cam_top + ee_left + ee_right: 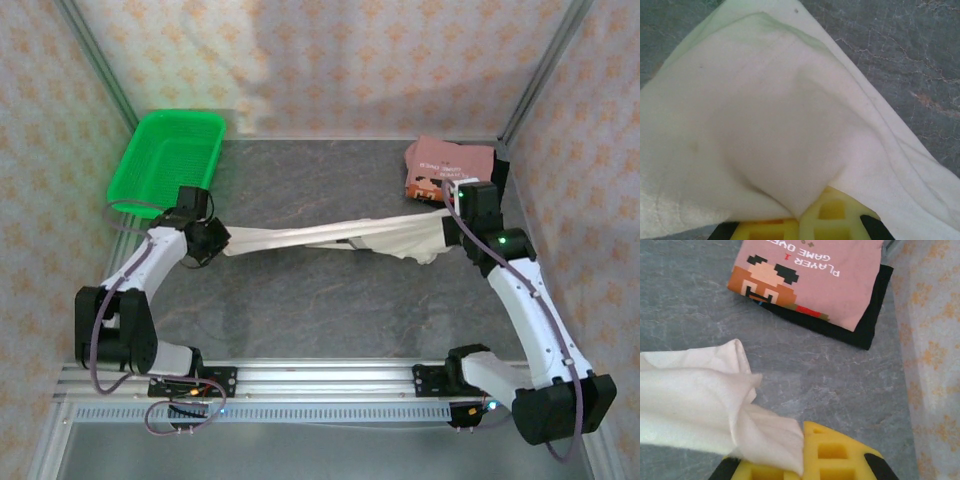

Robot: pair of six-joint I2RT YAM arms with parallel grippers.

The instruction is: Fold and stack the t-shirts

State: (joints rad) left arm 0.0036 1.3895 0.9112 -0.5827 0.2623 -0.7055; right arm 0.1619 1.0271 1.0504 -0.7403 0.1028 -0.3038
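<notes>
The cream-white t-shirt [330, 238] hangs stretched in a long twisted band between my two grippers, above the middle of the table. My left gripper [215, 243] is shut on its left end, and the cloth [765, 130] drapes over the yellow fingers [832, 212]. My right gripper [452, 232] is shut on the right end, where bunched cloth [715, 410] sits pinched beside the yellow fingers [832, 452]. A folded dusty-pink t-shirt [448, 165] with a pixel-game print [805, 275] lies on a folded black t-shirt [865, 327] at the back right.
A green mesh basket [170, 155] stands at the back left. Patterned walls [590, 170] close in the grey table [330, 300] on three sides. The right wall [930, 340] is close to the folded stack.
</notes>
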